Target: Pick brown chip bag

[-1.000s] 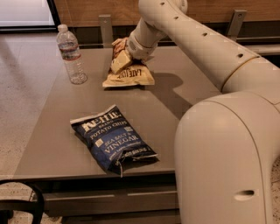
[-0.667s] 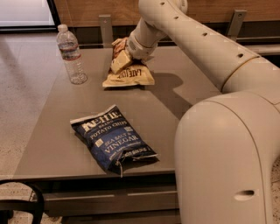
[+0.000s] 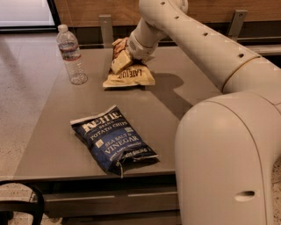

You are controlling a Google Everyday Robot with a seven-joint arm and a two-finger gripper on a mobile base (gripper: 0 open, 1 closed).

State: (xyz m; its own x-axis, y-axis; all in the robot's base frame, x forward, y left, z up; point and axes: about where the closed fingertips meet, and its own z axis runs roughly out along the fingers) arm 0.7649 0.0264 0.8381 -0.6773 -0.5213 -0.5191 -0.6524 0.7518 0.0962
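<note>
Grey table [image 3: 57,145], pale speckled floor [image 3: 22,96], wood-panelled wall [image 3: 88,6] behind

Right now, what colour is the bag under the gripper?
Brown chip bag: tan-yellow ends, dark brown middle, camera view; gripper on it.

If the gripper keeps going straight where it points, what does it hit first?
The brown chip bag: the gripper is at its middle, angled down into it and seemingly touching, with the table right beneath.
</note>
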